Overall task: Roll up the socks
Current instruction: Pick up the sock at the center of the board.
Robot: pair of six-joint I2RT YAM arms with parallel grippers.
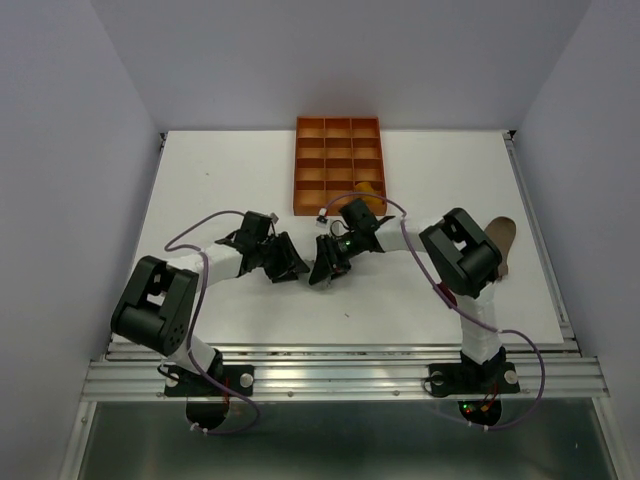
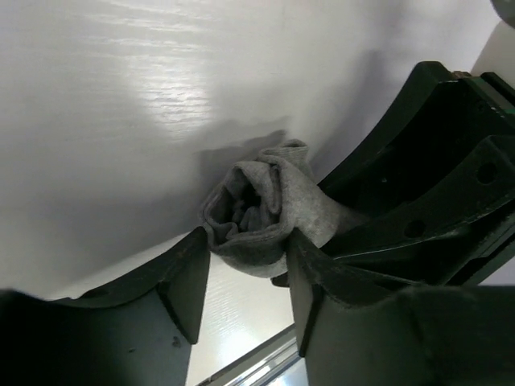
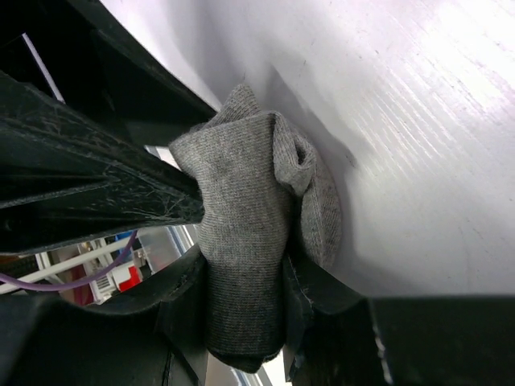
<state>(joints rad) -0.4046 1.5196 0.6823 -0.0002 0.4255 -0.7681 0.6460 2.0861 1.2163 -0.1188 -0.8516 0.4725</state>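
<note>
Left fingers: we see them moderately apart, with the bunched roll of the grey sock filling the gap and touching both inner faces.
Right fingers: nearly closed, squeezing the same sock's lower part into a narrow waist.
Left gripper: low over the table. It meets the right gripper tip to tip, with the right one at its 3 o'clock in the top view.
Grey sock, place: between the two grippers at mid-table, pressed against the white surface and partly hidden from the top view.
Mustard sock: at 1 o'clock from the grippers, by the near right corner of the orange tray. We cannot tell if it lies inside.
Taupe sock: at 3 o'clock, near the table's right edge, partly behind the right arm.
Count: we count four socks, one of each colour, two grippers and one tray.
</note>
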